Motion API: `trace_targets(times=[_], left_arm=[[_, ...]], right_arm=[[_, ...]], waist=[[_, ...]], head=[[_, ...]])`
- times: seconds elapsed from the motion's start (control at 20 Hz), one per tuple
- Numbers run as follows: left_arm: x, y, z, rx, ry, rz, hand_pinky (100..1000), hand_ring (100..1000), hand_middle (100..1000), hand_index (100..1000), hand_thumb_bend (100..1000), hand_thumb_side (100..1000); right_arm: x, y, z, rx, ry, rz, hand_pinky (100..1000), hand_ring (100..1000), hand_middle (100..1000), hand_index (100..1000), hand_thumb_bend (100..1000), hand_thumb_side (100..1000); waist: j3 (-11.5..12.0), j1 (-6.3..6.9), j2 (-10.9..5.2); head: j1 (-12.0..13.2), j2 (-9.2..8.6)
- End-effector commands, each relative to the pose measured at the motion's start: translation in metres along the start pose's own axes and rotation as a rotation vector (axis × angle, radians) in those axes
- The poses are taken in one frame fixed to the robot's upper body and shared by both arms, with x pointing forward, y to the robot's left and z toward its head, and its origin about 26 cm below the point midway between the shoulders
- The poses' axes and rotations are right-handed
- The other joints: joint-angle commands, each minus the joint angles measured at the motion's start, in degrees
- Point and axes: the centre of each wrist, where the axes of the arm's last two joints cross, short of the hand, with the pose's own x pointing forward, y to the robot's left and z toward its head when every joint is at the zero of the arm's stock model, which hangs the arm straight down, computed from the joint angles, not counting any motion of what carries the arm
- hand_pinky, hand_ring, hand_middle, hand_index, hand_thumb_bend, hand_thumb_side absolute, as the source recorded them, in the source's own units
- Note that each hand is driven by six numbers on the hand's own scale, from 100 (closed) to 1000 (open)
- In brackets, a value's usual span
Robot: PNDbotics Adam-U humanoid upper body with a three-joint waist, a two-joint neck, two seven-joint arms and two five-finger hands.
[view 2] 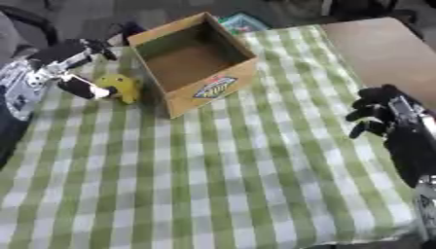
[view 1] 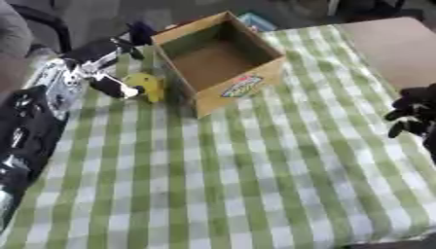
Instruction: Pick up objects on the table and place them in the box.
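We count one open cardboard box (view 1: 223,63) with nothing visible inside, sitting at the far left-centre of the counter (view 1: 255,185), which is covered in a green-and-white checked cloth. It has one printed label (view 1: 242,86) on its near face. We see one yellow object (view 2: 121,87), just beside the box on its left; its shape is blurred and we can't name it.

Two hands are in view. The left hand (view 2: 81,85) comes in from the left, and its dark fingers (view 1: 115,87) reach to the yellow object and touch it; we can't tell whether they are curled round it or only against it. Its arm is partly cut off by the left edge. The right hand (view 2: 374,114) is over the counter's right side, well apart from the box, fingers curled and holding nothing; in the left eye view it is half cut off at the edge.

Something bluish (view 2: 243,22) sits behind the box, mostly hidden.
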Motion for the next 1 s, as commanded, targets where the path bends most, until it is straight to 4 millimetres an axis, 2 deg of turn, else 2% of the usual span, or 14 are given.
trace_targets(times=[0.05, 0.35, 0.4, 0.65, 0.85, 0.95, 1.0], left_arm=[[-0.004, 0.014, 0.0, 0.002, 0.024, -0.034, 712, 858, 719, 809, 481, 289], [-0.004, 0.012, 0.0, 0.034, 0.053, -0.056, 706, 839, 715, 808, 469, 280], [-0.003, 0.011, 0.0, 0.045, 0.059, -0.057, 703, 836, 710, 805, 441, 275], [-0.003, 0.003, -0.001, 0.067, 0.094, -0.063, 695, 823, 692, 798, 414, 274], [-0.006, -0.004, 0.001, 0.059, 0.124, -0.072, 684, 741, 648, 778, 399, 274], [-0.007, -0.007, 0.001, 0.043, 0.134, -0.076, 665, 681, 607, 753, 385, 274], [-0.008, -0.008, 0.001, 0.035, 0.138, -0.078, 641, 620, 571, 722, 374, 271]], right_arm=[[0.008, -0.003, -0.003, 0.014, -0.018, 0.034, 397, 564, 563, 696, 100, 689], [0.009, -0.002, -0.005, 0.017, -0.023, 0.034, 397, 564, 563, 696, 100, 691], [0.009, -0.002, -0.005, 0.018, -0.024, 0.033, 397, 565, 563, 696, 100, 693], [0.01, -0.001, -0.006, 0.025, -0.029, 0.032, 397, 565, 562, 696, 100, 694], [0.01, -0.001, -0.007, 0.025, -0.031, 0.035, 397, 564, 562, 696, 100, 698], [0.01, -0.001, -0.007, 0.024, -0.031, 0.036, 397, 564, 562, 696, 100, 700], [0.01, -0.001, -0.007, 0.024, -0.03, 0.036, 397, 565, 562, 696, 100, 701]], waist=[[-0.32, -0.06, -0.63], [-0.95, 0.0, -0.29], [-1.05, 0.01, -0.22], [-1.8, 0.06, 0.22], [-2.41, 0.13, 0.56], [-2.52, 0.14, 0.64], [-2.54, 0.15, 0.65]], head=[[0.25, -0.47], [0.34, -0.73], [0.35, -0.8], [0.55, -1.09], [0.52, -1.2], [0.5, -1.14], [0.48, -1.13]])
